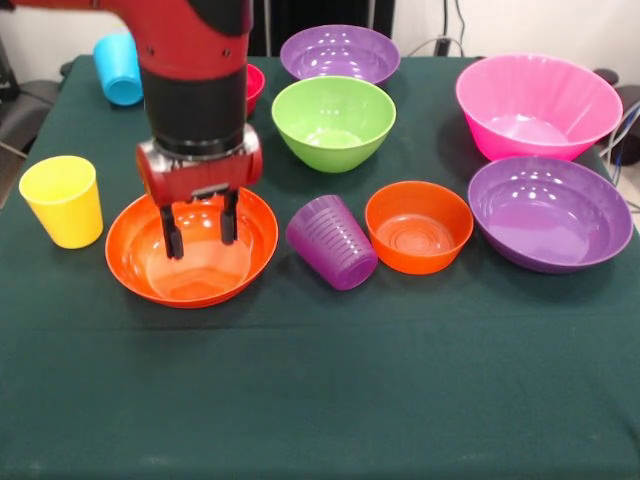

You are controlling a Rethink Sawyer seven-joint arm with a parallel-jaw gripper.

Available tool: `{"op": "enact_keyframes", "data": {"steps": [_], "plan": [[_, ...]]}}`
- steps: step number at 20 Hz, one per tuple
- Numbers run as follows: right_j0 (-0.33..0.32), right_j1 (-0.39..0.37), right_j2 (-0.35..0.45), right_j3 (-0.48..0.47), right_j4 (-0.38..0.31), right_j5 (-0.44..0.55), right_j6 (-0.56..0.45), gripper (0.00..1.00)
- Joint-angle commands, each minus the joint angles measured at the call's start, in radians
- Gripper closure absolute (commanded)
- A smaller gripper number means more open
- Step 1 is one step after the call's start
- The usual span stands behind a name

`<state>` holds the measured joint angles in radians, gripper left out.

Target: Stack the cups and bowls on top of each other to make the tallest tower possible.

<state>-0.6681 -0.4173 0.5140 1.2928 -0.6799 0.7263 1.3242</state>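
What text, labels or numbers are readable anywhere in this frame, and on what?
None readable.
Purple cup: faint ridges or graduation lines on its side, no legible figures.
Gripper and arm housing: no visible lettering.
Wide orange bowl, yellow cup, other bowls: plain.

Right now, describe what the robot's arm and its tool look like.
The arm is glossy red on its upper casing, with small dark holes on the side, then a round black cylindrical section below. Under that sits a red block with a pale grey band across the top. The tool has two thin, straight black fingers hanging from a grey mount. No cables or printed markings show on it.
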Motion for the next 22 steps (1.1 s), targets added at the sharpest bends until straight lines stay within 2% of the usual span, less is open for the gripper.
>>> {"op": "enact_keyframes", "data": {"steps": [1,3,5,9,11,14,19,22], "plan": [[0.020,0.148,-0.015,-0.104,-0.010,0.050,-0.054,0.00],[0.011,0.153,0.003,-0.090,-0.015,0.010,-0.077,0.00],[0.019,0.127,-0.010,-0.082,-0.010,0.033,-0.061,0.00],[0.019,-0.031,-0.037,-0.002,0.010,0.112,-0.061,0.00],[0.015,-0.046,-0.044,0.009,0.022,0.145,-0.061,0.00],[0.015,-0.064,-0.049,0.041,0.027,0.133,-0.038,0.00],[0.021,-0.020,-0.059,0.064,0.017,0.074,0.010,0.00],[0.027,-0.055,-0.075,0.100,0.040,0.126,0.029,0.00]]}}
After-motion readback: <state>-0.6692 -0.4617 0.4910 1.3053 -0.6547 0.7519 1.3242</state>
